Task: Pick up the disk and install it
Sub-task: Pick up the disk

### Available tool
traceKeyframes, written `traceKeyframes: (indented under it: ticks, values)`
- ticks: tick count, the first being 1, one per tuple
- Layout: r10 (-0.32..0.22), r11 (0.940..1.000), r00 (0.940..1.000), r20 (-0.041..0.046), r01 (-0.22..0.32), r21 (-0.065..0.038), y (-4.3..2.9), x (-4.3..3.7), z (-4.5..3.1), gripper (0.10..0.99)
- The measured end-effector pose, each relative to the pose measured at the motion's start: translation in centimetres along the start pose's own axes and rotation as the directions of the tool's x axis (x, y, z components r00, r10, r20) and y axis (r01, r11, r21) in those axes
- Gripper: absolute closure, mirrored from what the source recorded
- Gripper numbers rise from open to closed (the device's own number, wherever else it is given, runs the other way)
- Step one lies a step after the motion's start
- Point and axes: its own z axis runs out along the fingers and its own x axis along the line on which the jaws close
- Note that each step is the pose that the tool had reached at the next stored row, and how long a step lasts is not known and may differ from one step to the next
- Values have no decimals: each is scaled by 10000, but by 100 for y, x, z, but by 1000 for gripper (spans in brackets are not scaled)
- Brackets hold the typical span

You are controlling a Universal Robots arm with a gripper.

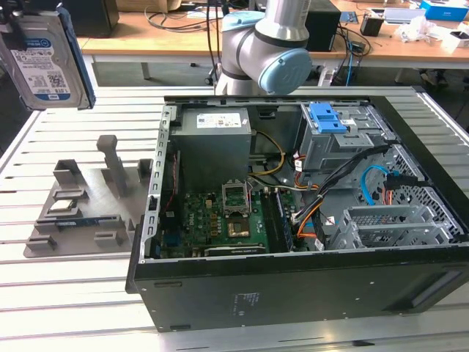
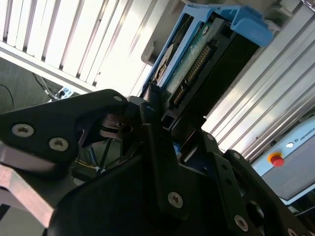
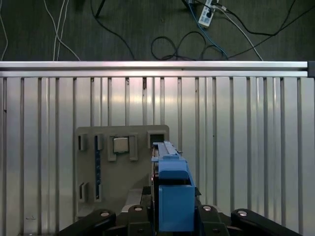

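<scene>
Claw: gripper [image 3: 172, 212] clamped on the disk [image 3: 172, 179], 1 black finger against each broad face, taking it at 1 end of its blue carrier bracket.
Disk: clear of the table [image 1: 66, 301], held on edge with the label face showing in the exterior view; it hangs above the grey fixture tray [image 1: 91, 194] near the table edge at the exterior view's left.
Tray: 1 square chip [image 3: 120, 145] sits in a pocket.
Case: open computer case [image 1: 293, 293] mid-table, well apart from the disk; blue latch [image 1: 327, 117] on the drive cage at its far side.
Handling, judged: rigid, dense, weighty for its bulk; smooth metal faces may slide; exposed board and connector pins [image 2: 194, 69] fragile, knocks harmful.
Hold, judged: flat faces or bracket rails, away from the connector end.
</scene>
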Motion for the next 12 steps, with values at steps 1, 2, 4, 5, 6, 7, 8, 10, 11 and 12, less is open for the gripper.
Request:
traceKeyframes:
  ticks: [1, 2, 4, 5, 6, 7, 8, 10, 11, 12]
  values:
    - [0, 10000, 10000, 0, 0, 0, 1, 0, -20, 722]
    - [0, 10000, 10000, 0, 0, 0, 1, 0, -43, 722]
    - [0, 10000, 10000, 1, 0, 1, 3, 0, -87, 722]
    - [0, 10000, 10000, 1, 0, 1, 3, -1, -106, 722]
    - [0, 10000, 10000, 0, 0, 0, 4, 0, -127, 722]
    - [0, 10000, 10000, 0, 0, 0, 5, -1, -152, 722]
    - [0, 10000, 10000, 0, 0, 1, 6, -1, -171, 722]
    - [0, 10000, 10000, 0, 0, 0, 8, -1, -241, 722]
    - [0, 10000, 10000, 0, 0, 0, 9, -1, -277, 722]
    - [0, 10000, 10000, 0, 0, 0, 10, -1, -307, 722]
